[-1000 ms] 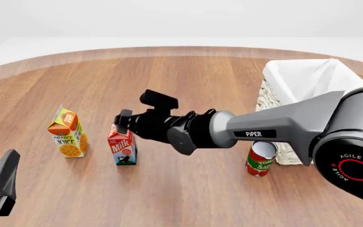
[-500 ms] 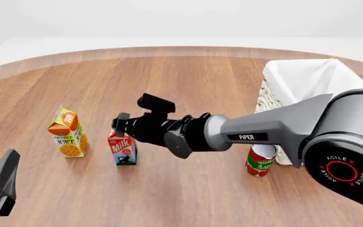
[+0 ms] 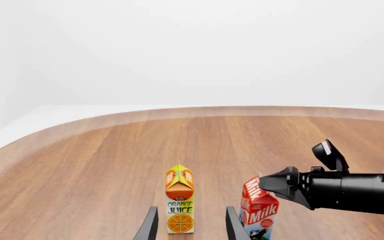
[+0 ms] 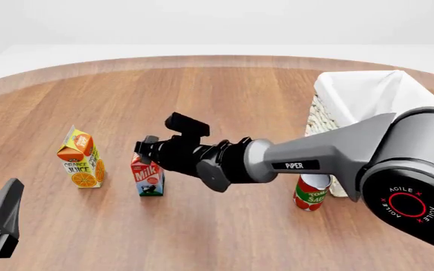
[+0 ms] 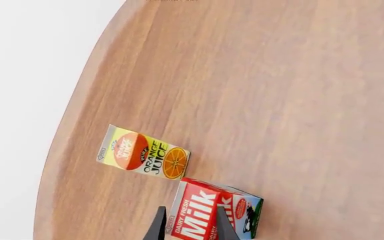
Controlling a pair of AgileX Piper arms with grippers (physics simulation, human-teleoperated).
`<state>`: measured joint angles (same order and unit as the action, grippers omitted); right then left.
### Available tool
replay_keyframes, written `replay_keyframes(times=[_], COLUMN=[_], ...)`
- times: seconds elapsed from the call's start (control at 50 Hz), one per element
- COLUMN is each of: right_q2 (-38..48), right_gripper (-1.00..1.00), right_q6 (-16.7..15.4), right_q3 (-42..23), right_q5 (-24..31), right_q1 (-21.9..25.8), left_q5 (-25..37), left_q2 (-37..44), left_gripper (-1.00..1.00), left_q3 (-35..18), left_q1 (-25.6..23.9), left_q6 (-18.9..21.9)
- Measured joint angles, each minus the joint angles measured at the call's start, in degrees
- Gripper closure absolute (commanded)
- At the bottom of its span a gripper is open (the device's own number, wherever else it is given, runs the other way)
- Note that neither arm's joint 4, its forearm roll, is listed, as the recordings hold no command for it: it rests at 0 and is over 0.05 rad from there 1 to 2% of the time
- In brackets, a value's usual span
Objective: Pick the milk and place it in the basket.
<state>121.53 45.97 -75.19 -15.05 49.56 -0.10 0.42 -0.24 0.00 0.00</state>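
Note:
The milk (image 4: 148, 178) stands upright on the wooden table, a red and blue-green carton just right of the orange juice carton (image 4: 81, 165). My right gripper (image 4: 144, 150) hangs over the milk's top, open, and its fingers hide the gable in the front view. In the right wrist view, the right gripper (image 5: 190, 227) has its two fingertips straddling the red upper part of the milk (image 5: 209, 212); I cannot tell if they touch it. The basket (image 4: 356, 99) stands at the far right. My left gripper (image 4: 9, 195) rests open and empty at the near left.
A red-green can (image 4: 309, 192) stands between the milk and the basket, close to the basket's front corner. In the left wrist view, the orange juice carton (image 3: 179, 205) lies straight ahead between the left fingers (image 3: 150, 226), with the milk (image 3: 259, 212) beside it.
My right gripper has reached a little further left and come down over the top of the milk. The left arm and the orange juice carton have not moved, but the milk has shifted slightly.

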Motion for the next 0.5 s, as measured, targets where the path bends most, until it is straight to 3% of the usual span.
replay_keyframes(times=[0.26,0.5], right_q2=[-0.37,-2.08], right_gripper=[1.00,1.00], right_q6=[0.14,-2.36], right_q3=[0.87,2.37], right_q5=[-0.89,-0.02], right_q1=[-0.10,-0.75], left_q5=[0.00,0.00], left_q2=[0.00,0.00], left_gripper=[-1.00,-1.00], left_q3=[0.00,0.00], left_q1=[0.00,0.00], left_q6=[0.00,0.00])
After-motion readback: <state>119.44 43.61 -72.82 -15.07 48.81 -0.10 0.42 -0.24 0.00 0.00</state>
